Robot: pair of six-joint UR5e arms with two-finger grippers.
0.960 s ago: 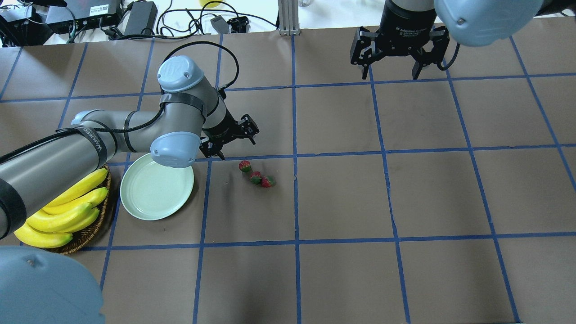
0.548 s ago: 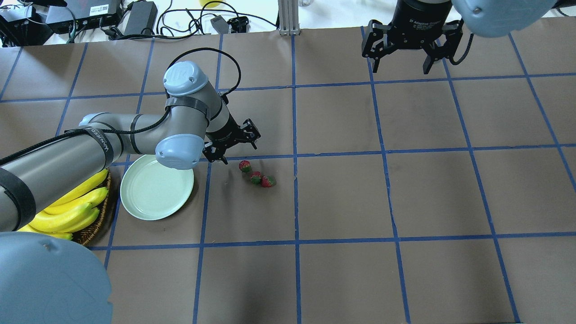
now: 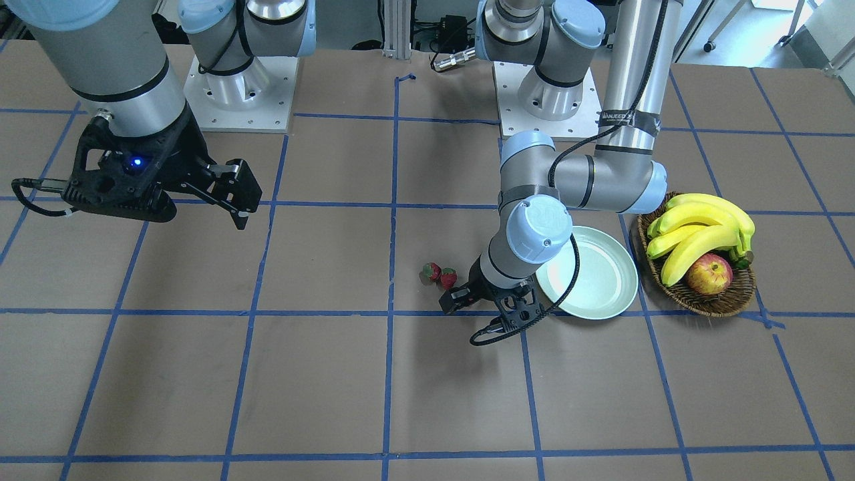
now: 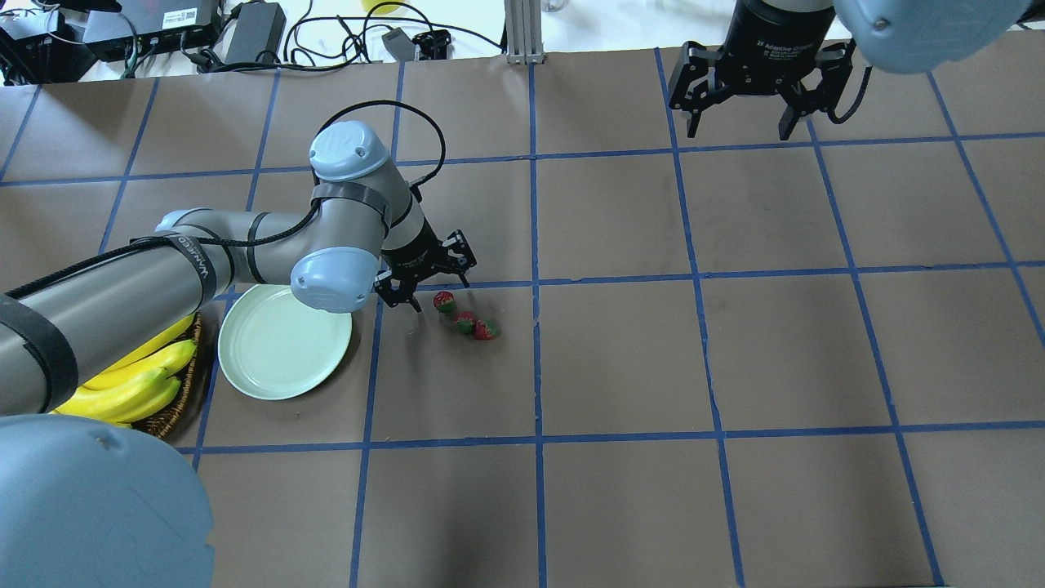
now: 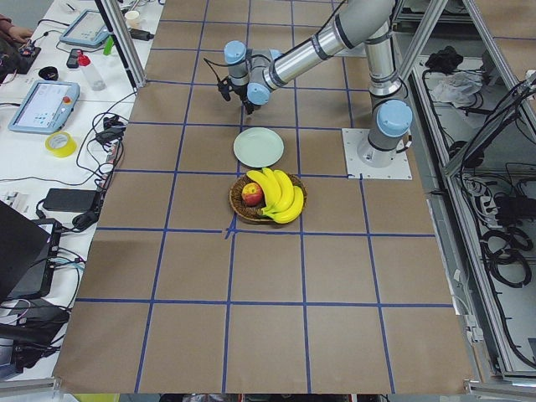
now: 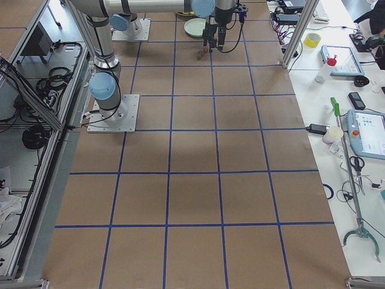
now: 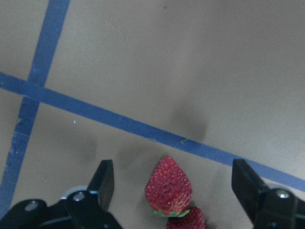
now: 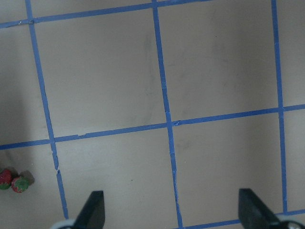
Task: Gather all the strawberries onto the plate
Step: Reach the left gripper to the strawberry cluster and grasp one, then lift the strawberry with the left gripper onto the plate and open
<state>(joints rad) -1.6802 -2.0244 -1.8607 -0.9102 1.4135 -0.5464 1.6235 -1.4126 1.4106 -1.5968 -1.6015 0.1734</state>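
Three small red strawberries (image 4: 464, 322) lie in a tight row on the brown table, right of the pale mint plate (image 4: 282, 343). My left gripper (image 4: 437, 291) is open and low over the strawberry nearest the plate (image 4: 444, 301). In the left wrist view the gripper (image 7: 172, 164) has one dark finger on each side of that berry (image 7: 168, 187), with a second berry (image 7: 186, 219) just behind it. The front view shows two berries (image 3: 431, 272) beside the left gripper (image 3: 484, 310) and the empty plate (image 3: 594, 280). My right gripper (image 4: 741, 122) is open and empty, high at the far right.
A brown wicker basket (image 3: 708, 300) with bananas (image 3: 695, 227) and a red-yellow apple (image 3: 709, 274) stands just left of the plate in the overhead view. Cables and electronics (image 4: 253, 33) lie beyond the table's far edge. Blue tape lines grid the table.
My left gripper has moved toward the strawberries and now straddles the one nearest the plate. My right gripper has shifted right and toward the far edge. The berries have not moved.
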